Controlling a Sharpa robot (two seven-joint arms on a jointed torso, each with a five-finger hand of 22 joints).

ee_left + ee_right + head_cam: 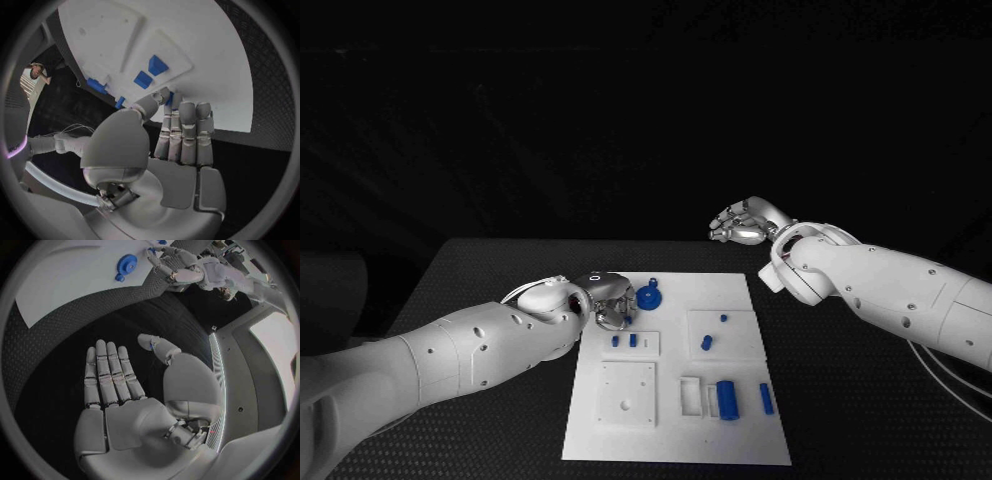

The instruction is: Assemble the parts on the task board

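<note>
The white board (678, 370) lies flat in the middle of the black table (488, 270), and small blue parts are scattered over it: a round, gear-like piece (649, 294) near the far edge, two little blocks (623, 341) in a raised holder, a cylinder (727, 399) and a slim bar (766, 397) toward the near right. The parts are judged to be light, rigid plastic, smooth and somewhat slippery, best pinched across their short sides or, for the round piece, at its rim. The left robot hand (603, 300) is held at the board's left edge beside the round piece, fingers closed on a small blue part. The right robot hand (744, 222) is raised beyond the board's far right corner, flat and released.
</note>
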